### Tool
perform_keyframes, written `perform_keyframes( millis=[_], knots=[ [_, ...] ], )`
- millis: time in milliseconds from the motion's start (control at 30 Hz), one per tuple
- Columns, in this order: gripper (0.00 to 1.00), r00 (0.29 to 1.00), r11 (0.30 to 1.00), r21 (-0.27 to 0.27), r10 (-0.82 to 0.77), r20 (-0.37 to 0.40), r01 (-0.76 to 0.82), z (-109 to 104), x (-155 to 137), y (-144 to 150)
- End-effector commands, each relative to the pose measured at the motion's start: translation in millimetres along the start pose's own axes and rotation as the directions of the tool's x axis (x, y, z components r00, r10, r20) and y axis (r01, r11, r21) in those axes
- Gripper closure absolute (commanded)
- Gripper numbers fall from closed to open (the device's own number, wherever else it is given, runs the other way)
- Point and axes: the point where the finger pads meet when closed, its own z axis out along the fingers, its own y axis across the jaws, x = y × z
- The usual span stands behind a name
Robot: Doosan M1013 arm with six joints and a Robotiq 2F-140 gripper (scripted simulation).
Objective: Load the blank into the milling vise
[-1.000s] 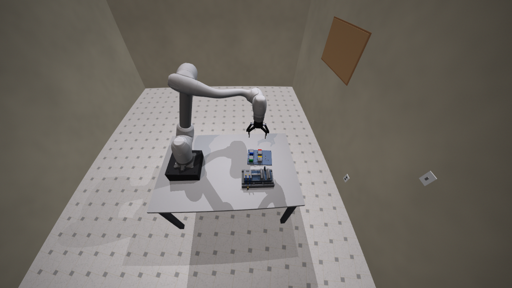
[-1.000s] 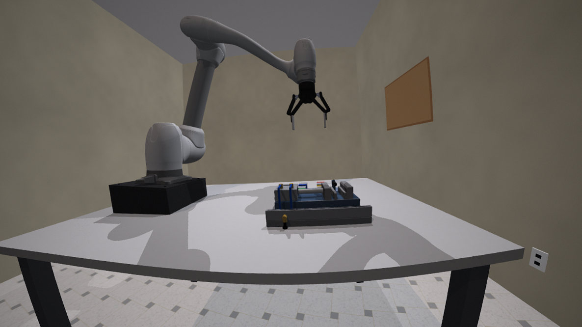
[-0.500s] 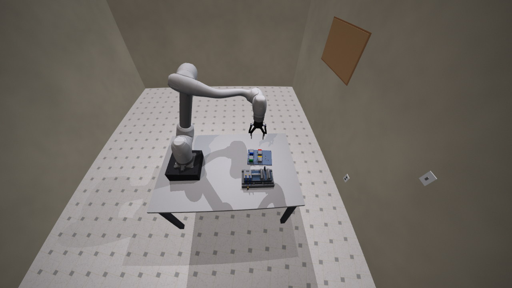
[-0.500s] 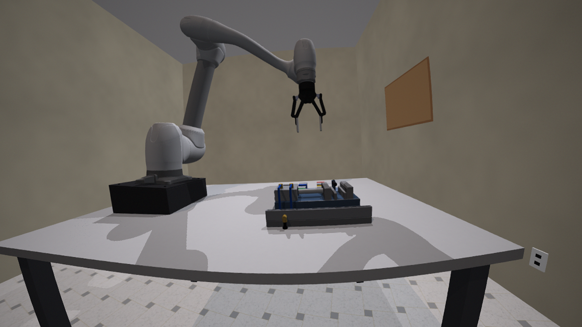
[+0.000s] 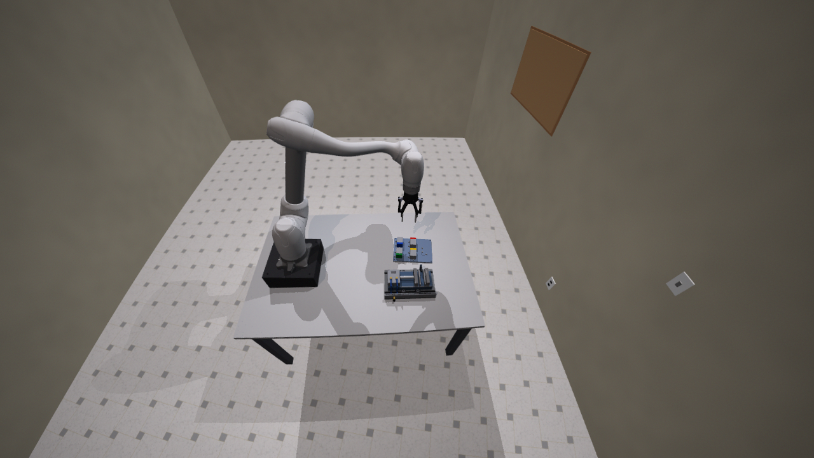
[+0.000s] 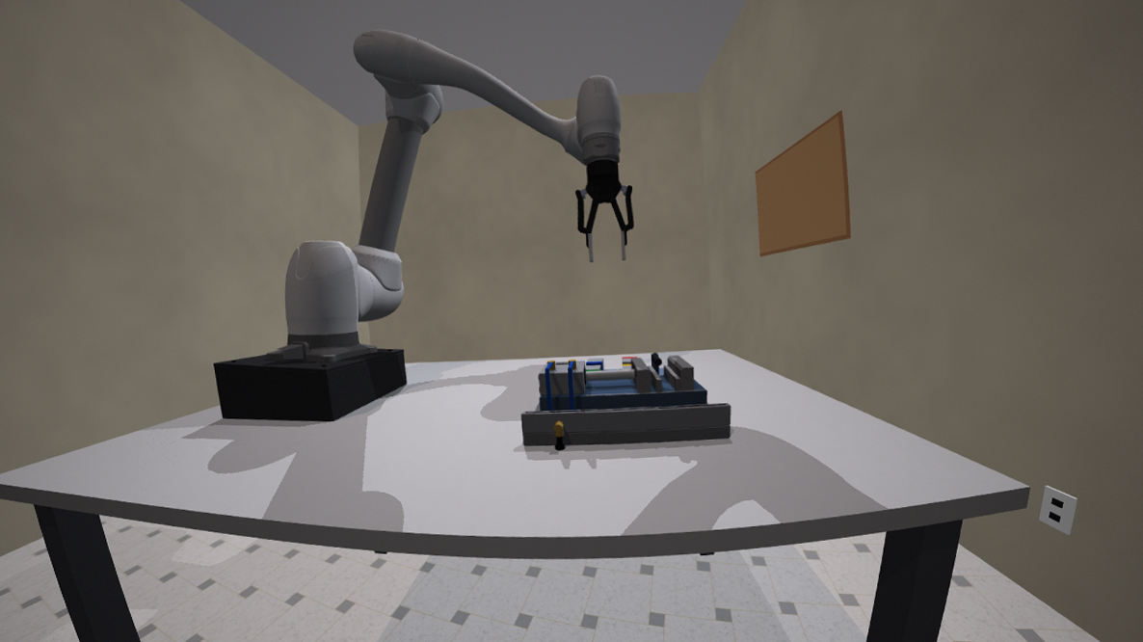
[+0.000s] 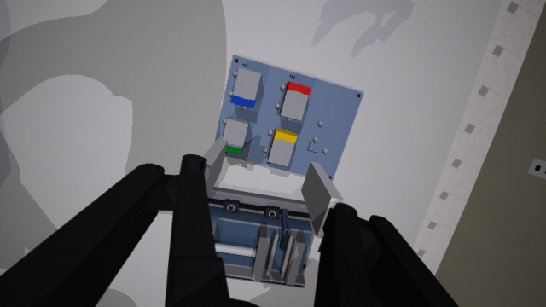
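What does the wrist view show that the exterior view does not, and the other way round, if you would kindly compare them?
Only the wrist view: the infeed plate's blue top and the green-ended blank's upper face.

Only the exterior view: the black pedestal and the brown wall board.

Both: the milling vise, the pincer, open with nothing between its fingers, and a wall socket.

The robot's big white arm bends high at the upper left, then reaches right. Its wrist points down. The black jaws hang below, part open, with nothing between them.
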Motion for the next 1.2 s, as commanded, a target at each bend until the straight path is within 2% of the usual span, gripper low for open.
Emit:
perform_keyframes(
  millis=[0,967,1167],
  knots=[
    [0.54,1.0,1.0,0.0,0.0,0.0,0.0,0,0,0],
    [0.54,1.0,1.0,0.0,0.0,0.0,0.0,0,0,0],
    [0.54,1.0,1.0,0.0,0.0,0.0,0.0,19,-5,-5]
  ],
)
